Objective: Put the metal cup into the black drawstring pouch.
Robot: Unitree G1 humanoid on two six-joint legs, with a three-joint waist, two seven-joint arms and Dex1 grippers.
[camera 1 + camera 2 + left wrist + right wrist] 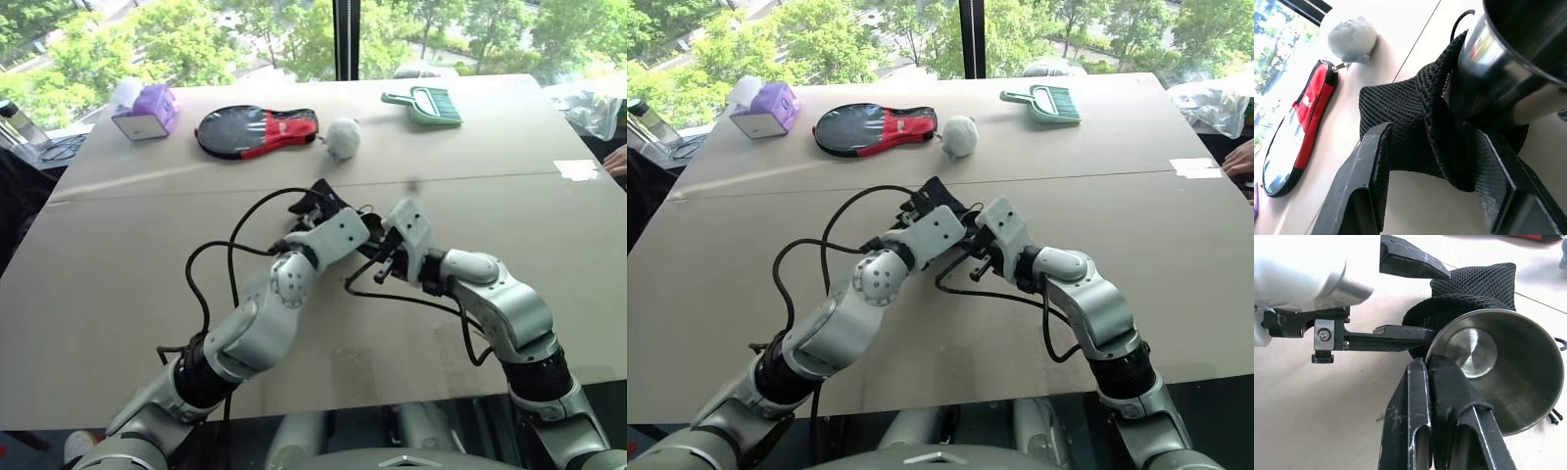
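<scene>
both arms meet mid-table, a bit near of the seam in the tabletop (118, 294). right gripper (1426, 363) has its fingers pressed together, pinching the rim of the metal cup (1498, 367); cup lies tilted on its side, open mouth facing the right wrist cam, shiny base visible inside. black drawstring pouch (1415, 122) sits right at the cup, mesh fabric bunched up around the cup's closed end, so cup looks partly in the pouch mouth; how deep, can't tell. left gripper (1430, 142) fingers stand apart, straddling the pouch fabric, one finger (1359, 176) on each side of the bunched mesh; whether they actually squeeze it, can't tell. thin black cord (1559, 343) shows beside the cup.

far side of table: black-and-red paddle cover (257, 132) left of centre, fluffy grey ball (342, 138) just right of it, purple tissue box (147, 111) far left, green dustpan w/ brush (423, 104) far right.
</scene>
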